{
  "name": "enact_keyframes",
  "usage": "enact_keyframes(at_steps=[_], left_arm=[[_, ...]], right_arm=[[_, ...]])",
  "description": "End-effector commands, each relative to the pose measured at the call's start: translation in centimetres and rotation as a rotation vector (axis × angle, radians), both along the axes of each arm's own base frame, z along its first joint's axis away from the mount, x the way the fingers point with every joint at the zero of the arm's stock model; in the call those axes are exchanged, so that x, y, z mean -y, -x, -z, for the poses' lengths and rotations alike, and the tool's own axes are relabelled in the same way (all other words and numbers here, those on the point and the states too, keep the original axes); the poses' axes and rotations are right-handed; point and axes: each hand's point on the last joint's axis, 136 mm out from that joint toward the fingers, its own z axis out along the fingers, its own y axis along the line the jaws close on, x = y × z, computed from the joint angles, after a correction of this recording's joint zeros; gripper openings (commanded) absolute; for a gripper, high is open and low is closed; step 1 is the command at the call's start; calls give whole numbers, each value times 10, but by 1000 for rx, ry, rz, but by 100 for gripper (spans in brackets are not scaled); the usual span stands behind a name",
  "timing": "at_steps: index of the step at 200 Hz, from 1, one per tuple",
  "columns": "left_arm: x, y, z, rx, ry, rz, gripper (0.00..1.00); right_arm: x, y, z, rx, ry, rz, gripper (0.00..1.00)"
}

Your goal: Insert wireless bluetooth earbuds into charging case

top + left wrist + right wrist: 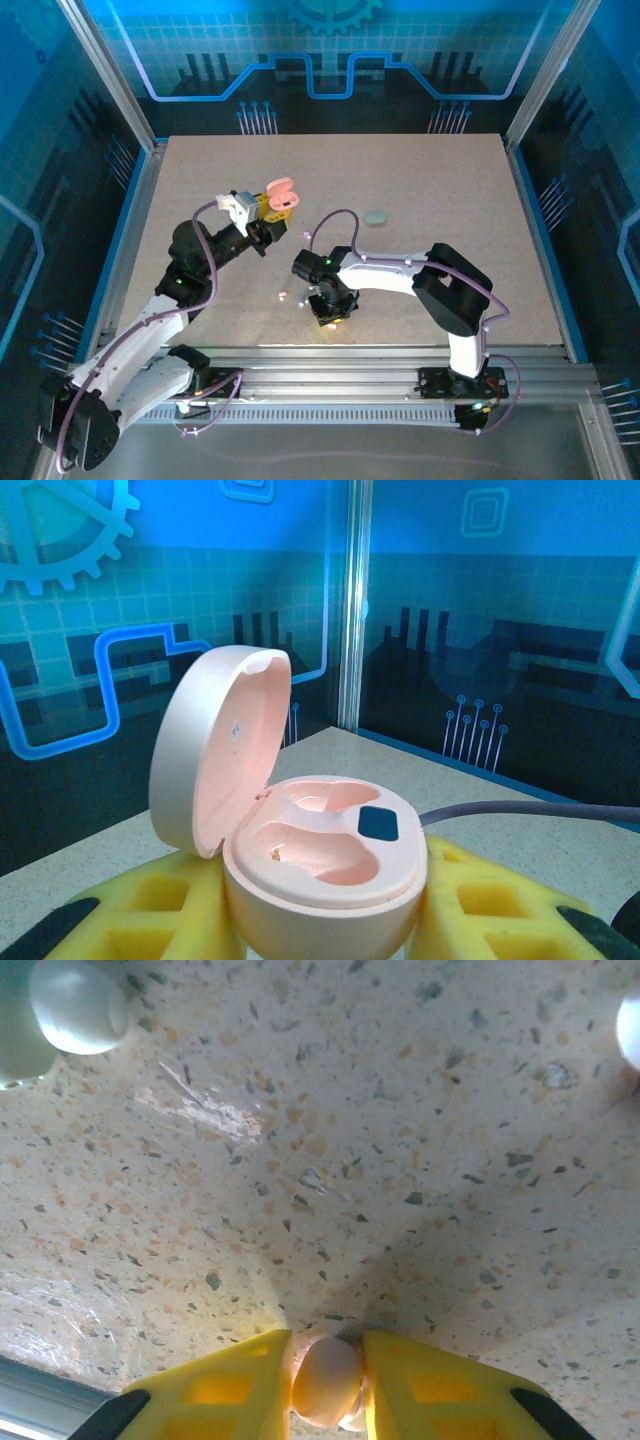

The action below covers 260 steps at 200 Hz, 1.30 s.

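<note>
Well, our right fingers point(230, 1390) pinch a pale pinkish earbud point(325, 1380) narrowly between them, low against the tabletop point(400, 1110). Our left fingers point(150, 910) clamp the open charging case point(320, 865), its lid tipped back and both wells looking empty. The earbud is rounded and smooth, so we judge it could squirt out on lifting, or twist in the pinch and meet its well askew. A mint-white earbud point(78, 1005) lies well ahead of the right fingers, to their left.

Smooth matt plastic showing on pink case point(320, 920), inner lid glowing softly. Speckled stone-like tabletop point(420, 1110) catching faint sheen (glare patches at left). Glossy shell gleaming on pink earbud point(327, 1380). Matt plastic showing on yellow fingers point(260, 1360).
</note>
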Motion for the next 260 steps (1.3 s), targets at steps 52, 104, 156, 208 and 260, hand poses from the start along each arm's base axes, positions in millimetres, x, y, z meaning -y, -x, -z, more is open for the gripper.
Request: enact_keyframes(at_steps=[52,104,156,208,260], left_arm=[[-2,-2,3,-8,3,-11,35],[2,-5,3,-20,14,8,35],[8,-8,8,-42,11,38,35],[17,-7,18,-63,-8,89,35],[38,-4,35,-76,-49,169,34]], right_arm=[[-9,-12,-42,31,-227,4,22],[-12,-46,-153,-43,-956,18,23],[12,-68,-214,-156,-1240,-11,23],[20,-82,-228,-182,-1285,14,24],[32,-96,-260,-13,-1247,27,24]])
